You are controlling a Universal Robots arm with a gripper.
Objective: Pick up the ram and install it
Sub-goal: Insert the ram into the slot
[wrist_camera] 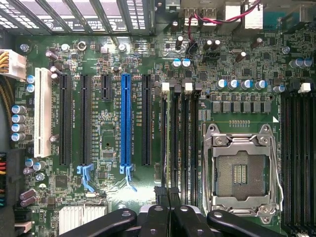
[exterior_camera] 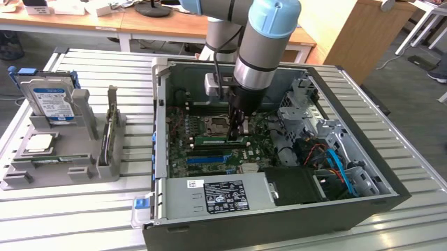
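Green ram (exterior_camera: 218, 140) standing on edge along a memory slot of the motherboard (exterior_camera: 202, 159), inside the open case (exterior_camera: 231, 222), just beside the empty CPU socket (exterior_camera: 219, 124). Long side parallel to the slot, contact edge downward, as seating requires. Appears level and at least partly home in the slot, though full latching cannot be judged from the exterior view.

Gripper (exterior_camera: 237, 132) lowered straight down onto the ram's end nearer the exterior view's right, arm held vertical so that any force runs into the slot rather than across the board. Fingers (wrist_camera: 160, 197) drawn together with no gap to speak of, lined up over the bank of memory slots (wrist_camera: 185, 138); probably bearing on the stick's top edge, possibly pinching it, the contact itself being hidden beneath them. Open socket (wrist_camera: 242, 170) seen alongside in the wrist view, its lever frame clear of the fingers.

Grey parts tray (exterior_camera: 14, 180) well apart, on the table at the exterior view's left, holding the hard drive (exterior_camera: 52, 99) upright and the processor (exterior_camera: 41, 142) flat, each kept in its own recess for a clean pick.
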